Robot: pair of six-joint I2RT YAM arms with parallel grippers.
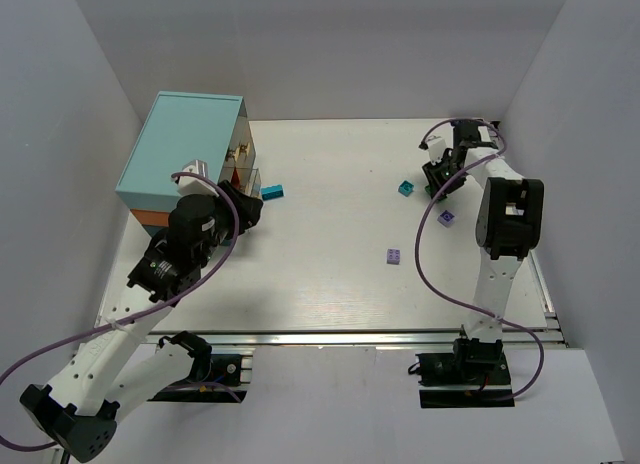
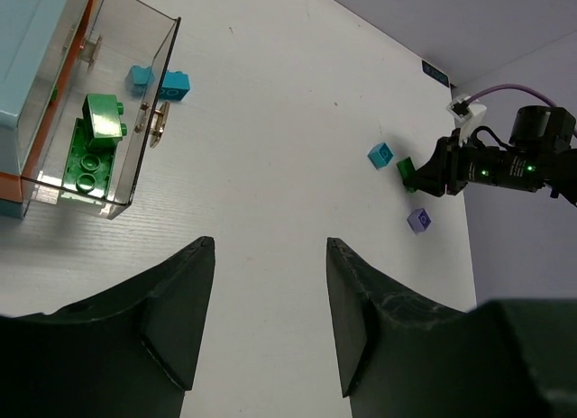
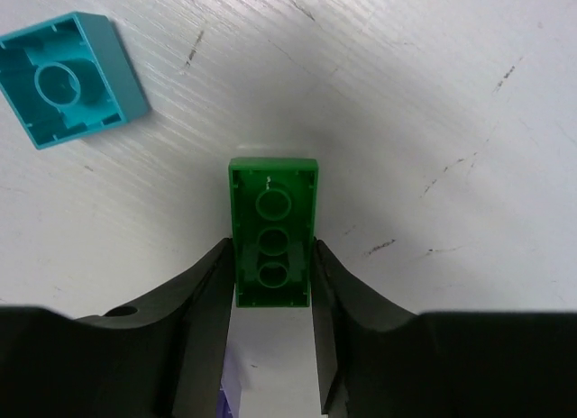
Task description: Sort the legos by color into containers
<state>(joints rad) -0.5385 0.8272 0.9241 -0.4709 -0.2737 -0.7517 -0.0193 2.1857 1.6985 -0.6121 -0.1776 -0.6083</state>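
My right gripper (image 3: 270, 256) is shut on a green lego (image 3: 272, 229) that lies upside down on the table, one finger against each long side. A cyan lego (image 3: 68, 76) lies upside down just to its left. In the top view the right gripper (image 1: 437, 184) is at the far right, beside that cyan lego (image 1: 405, 188). My left gripper (image 2: 270, 247) is open with nothing between its fingers, near the cabinet (image 1: 185, 149). One clear container (image 2: 135, 179) stands pulled out with green legos (image 2: 95, 139) inside.
Two purple legos (image 1: 446, 217) (image 1: 394, 255) lie on the table right of centre. A cyan lego (image 1: 272, 192) lies just right of the open drawers. The white enclosure walls stand close behind the right arm.
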